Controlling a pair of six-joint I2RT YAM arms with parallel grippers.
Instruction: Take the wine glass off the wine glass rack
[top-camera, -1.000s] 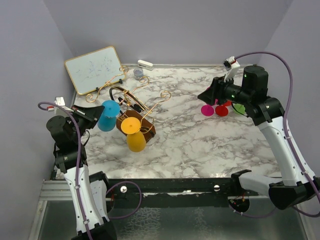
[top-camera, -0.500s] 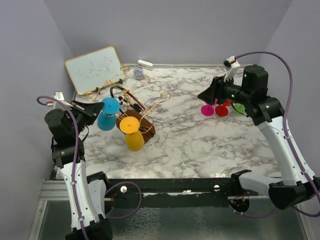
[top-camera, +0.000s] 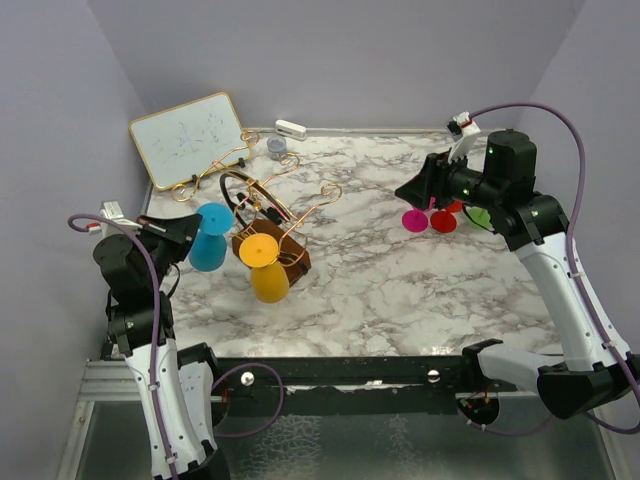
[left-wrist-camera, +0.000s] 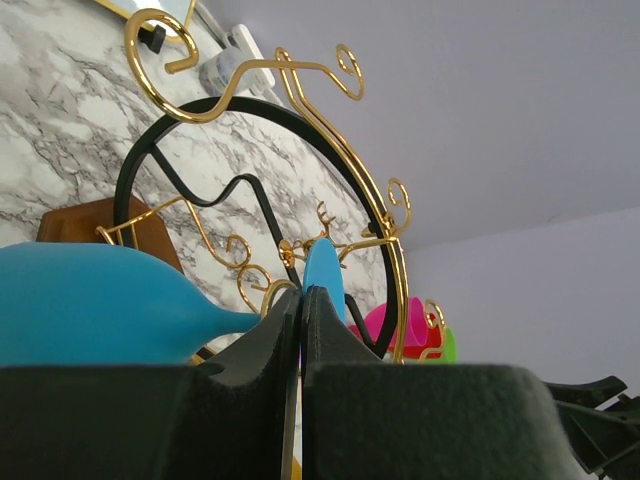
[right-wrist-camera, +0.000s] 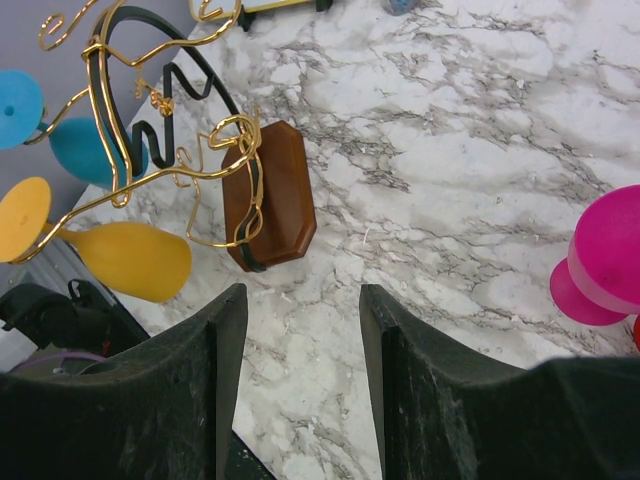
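Observation:
The copper-gold wire wine glass rack (top-camera: 272, 205) stands on its dark wooden base (top-camera: 297, 258) at the table's left. My left gripper (top-camera: 190, 232) is shut on the stem of a blue wine glass (top-camera: 209, 243) and holds it just left of the rack's arms. In the left wrist view the shut fingers (left-wrist-camera: 302, 310) pinch the stem, with the blue bowl (left-wrist-camera: 90, 300) to the left and the rack (left-wrist-camera: 340, 170) behind. A yellow wine glass (top-camera: 268, 270) hangs on the rack's near side. My right gripper (top-camera: 412, 190) is open and empty above the table's right half; it shows in the right wrist view (right-wrist-camera: 300, 340).
Pink (top-camera: 415, 221), red (top-camera: 444, 221) and green (top-camera: 480, 215) glasses sit at the right, below the right arm. A whiteboard (top-camera: 188, 138) leans at the back left, with a grey roll (top-camera: 276, 147) and a white object (top-camera: 290, 128) near the back wall.
My left gripper has drawn the blue glass leftward and toward the near edge, away from the rack's centre. The right arm has not moved.

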